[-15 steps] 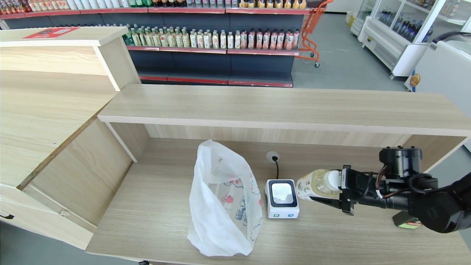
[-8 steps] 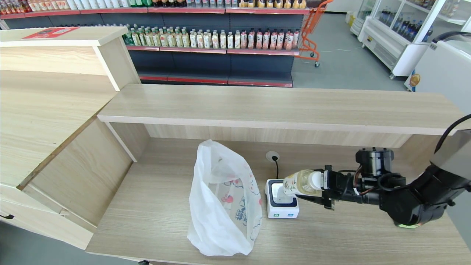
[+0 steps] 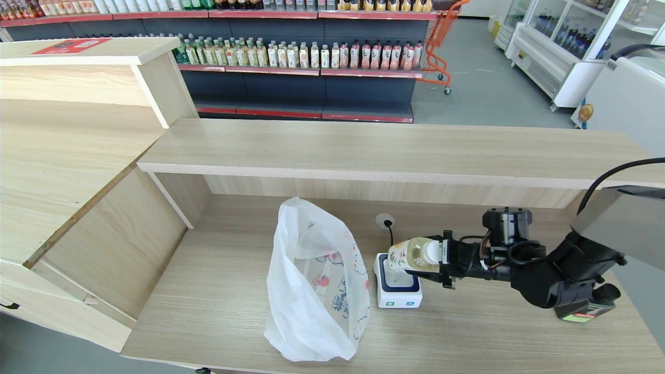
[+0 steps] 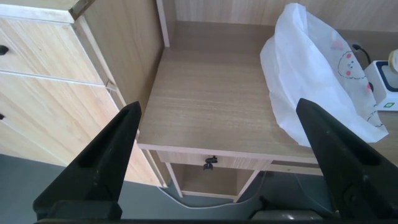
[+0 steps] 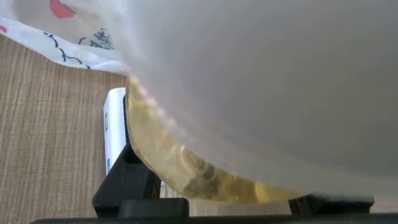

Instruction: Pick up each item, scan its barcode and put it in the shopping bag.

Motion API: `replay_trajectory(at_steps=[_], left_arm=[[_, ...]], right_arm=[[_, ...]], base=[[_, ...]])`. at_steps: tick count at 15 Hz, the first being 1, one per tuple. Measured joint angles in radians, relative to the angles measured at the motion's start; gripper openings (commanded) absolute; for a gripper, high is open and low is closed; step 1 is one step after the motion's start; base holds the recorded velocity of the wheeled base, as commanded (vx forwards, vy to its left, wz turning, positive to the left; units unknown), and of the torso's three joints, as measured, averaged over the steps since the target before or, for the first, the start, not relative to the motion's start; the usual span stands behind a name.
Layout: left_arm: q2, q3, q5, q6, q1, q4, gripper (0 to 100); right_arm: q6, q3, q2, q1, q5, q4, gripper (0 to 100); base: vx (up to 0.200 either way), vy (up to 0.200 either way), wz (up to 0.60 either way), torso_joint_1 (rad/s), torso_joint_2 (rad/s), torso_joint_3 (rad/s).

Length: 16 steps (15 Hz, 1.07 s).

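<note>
My right gripper point(image 3: 434, 255) is shut on a clear bottle point(image 3: 410, 255) of pale yellow drink, held sideways with its base pointing left, just above the white barcode scanner point(image 3: 397, 289) on the desk. In the right wrist view the bottle point(image 5: 199, 168) looms close, with the scanner point(image 5: 115, 134) beneath it. The white shopping bag point(image 3: 314, 283) with red and blue print stands open just left of the scanner; the same bag point(image 4: 317, 74) appears in the left wrist view. My left gripper point(image 4: 227, 162) hangs open off the desk's front left corner, fingers wide apart and holding nothing.
The scanner's black cable runs to a grommet point(image 3: 385, 222) at the back of the desk point(image 3: 467, 332). A raised counter ledge point(image 3: 395, 150) runs behind. A small green and red item point(image 3: 577, 316) lies under my right arm. Bare desk lies left of the bag.
My right arm has carried the bottle leftward and slightly back, from right of the scanner to directly over it. The bag and scanner have stayed put.
</note>
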State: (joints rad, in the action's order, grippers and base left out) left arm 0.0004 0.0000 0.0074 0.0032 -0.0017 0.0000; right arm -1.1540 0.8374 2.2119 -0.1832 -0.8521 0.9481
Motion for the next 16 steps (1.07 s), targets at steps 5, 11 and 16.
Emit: replay_trajectory(at_steps=[5,11,16], left_arm=[[0.000,0.000,0.000,0.000,0.001,0.000,100],[0.000,0.000,0.000,0.000,0.000,0.000,100],[0.000,0.000,0.000,0.000,0.000,0.000,100]], right_arm=[[-0.016,0.017,0.014,0.007,-0.007,0.001,0],[-0.021,0.019,0.029,0.014,-0.020,0.000,0],[0.080,0.004,-0.016,0.015,-0.012,-0.013,0]], base=[[0.000,0.000,0.00,0.000,0.00,0.000],[0.000,0.000,0.00,0.000,0.00,0.000],[0.000,0.000,0.00,0.000,0.00,0.000]])
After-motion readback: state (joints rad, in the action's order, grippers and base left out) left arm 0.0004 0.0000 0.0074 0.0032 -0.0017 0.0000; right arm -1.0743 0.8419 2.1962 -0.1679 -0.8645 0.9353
